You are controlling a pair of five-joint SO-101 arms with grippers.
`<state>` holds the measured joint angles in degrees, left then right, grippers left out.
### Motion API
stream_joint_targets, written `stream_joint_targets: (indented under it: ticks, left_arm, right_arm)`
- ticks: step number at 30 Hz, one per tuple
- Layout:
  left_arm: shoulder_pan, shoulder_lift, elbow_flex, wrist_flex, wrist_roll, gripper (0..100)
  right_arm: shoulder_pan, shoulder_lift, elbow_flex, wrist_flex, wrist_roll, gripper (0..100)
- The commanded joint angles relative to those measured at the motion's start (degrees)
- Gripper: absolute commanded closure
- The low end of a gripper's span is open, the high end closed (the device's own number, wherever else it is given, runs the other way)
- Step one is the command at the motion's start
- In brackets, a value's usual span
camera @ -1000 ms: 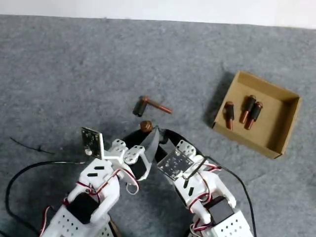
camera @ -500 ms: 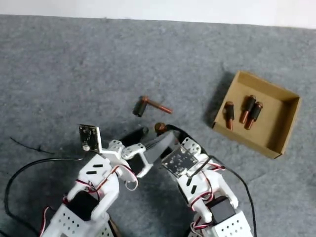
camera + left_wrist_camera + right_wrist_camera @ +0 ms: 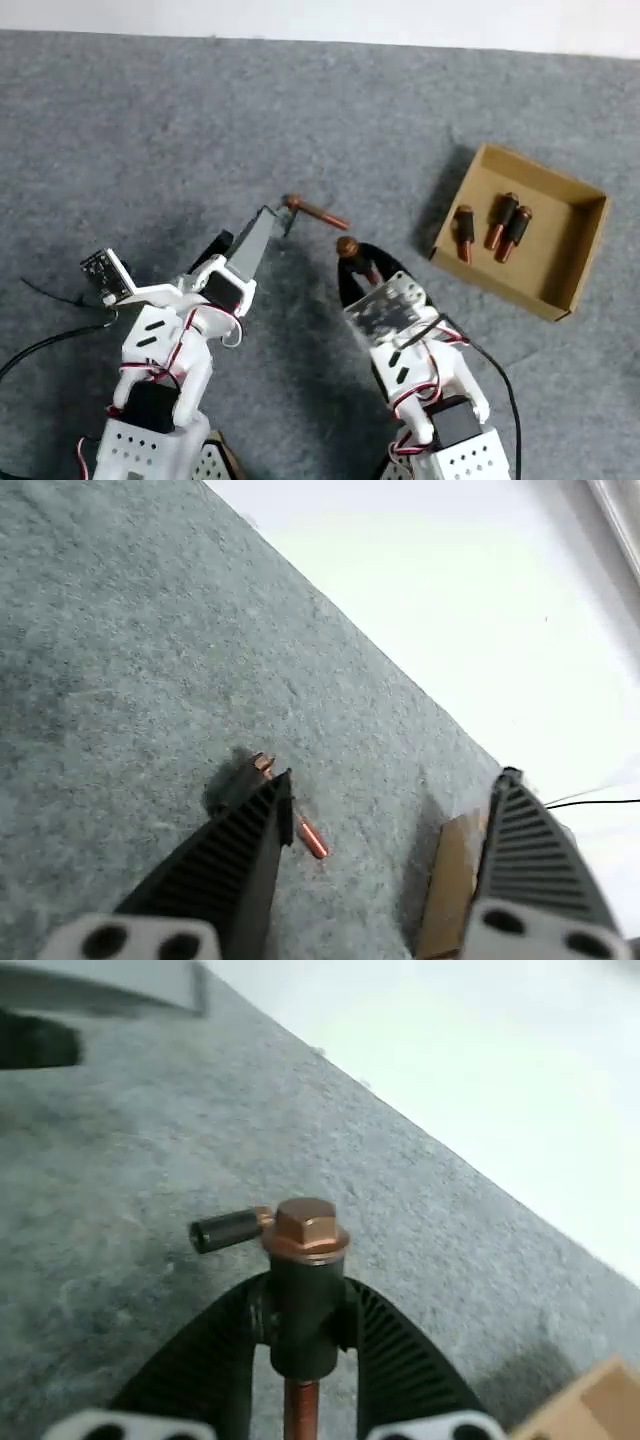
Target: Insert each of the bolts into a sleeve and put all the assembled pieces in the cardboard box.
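**Item 1: held bolt [image 3: 305, 1228] in held sleeve [image 3: 300, 1330]**
- Gripped across the sleeve by the right pincer [image 3: 303, 1295], jaws narrow and closed on it.
- Long axis stands near upright, across the fingers. The hex head stands above the fingertips, pointing up, and the shank comes out of the sleeve's other end.
- Carried above the counter [image 3: 150, 130], between the loose bolt and the cardboard box [image 3: 555, 245].

**Item 2: loose bolt [image 3: 318, 213]**
- Lies flat on the counter.
- Long axis slants, with the head toward the left arm and the shank tip toward the box.

**Item 3: loose sleeve [image 3: 230, 785]**
- Lies at the bolt's head end; whether the two touch cannot be told.
- One finger of the left pincer [image 3: 397, 777] overhangs it in the high view.

**Left pincer**
- Jaws wide, holding nothing.
- The fingertips are well above the counter, clear of the bolt head.

**In the box**
- Three assembled pieces [image 3: 502, 220] lie side by side, heads toward the far wall
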<state>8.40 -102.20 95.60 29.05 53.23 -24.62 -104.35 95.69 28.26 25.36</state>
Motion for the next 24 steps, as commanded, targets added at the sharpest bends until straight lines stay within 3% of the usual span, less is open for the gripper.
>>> stream_joint_targets:
  ticks: [1, 7, 13, 17, 24]
  left_arm:
    - [-0.92, -1.01, -2.15, 0.44, 0.7, 71]
    - [-0.92, -1.01, -0.75, 0.35, -1.58, 71]
    - [-0.92, -1.01, -0.57, 0.35, -1.67, 71]
    - [-0.92, -1.01, 0.57, -0.18, -3.34, 71]
    - [-0.92, -0.48, 1.63, -2.73, -4.66, 71]
  right_arm:
    - [5.41, -1.01, 7.6, -3.82, -6.07, 99.4]
    - [20.0, -0.57, 6.55, -9.27, -12.75, 99.4]
    - [26.42, 2.33, 0.13, -9.27, -13.63, 99.4]
    - [30.37, 15.6, -9.1, -9.54, -13.54, 99.4]
    - [38.64, 51.3, -32.66, -9.27, -14.07, 99.4]
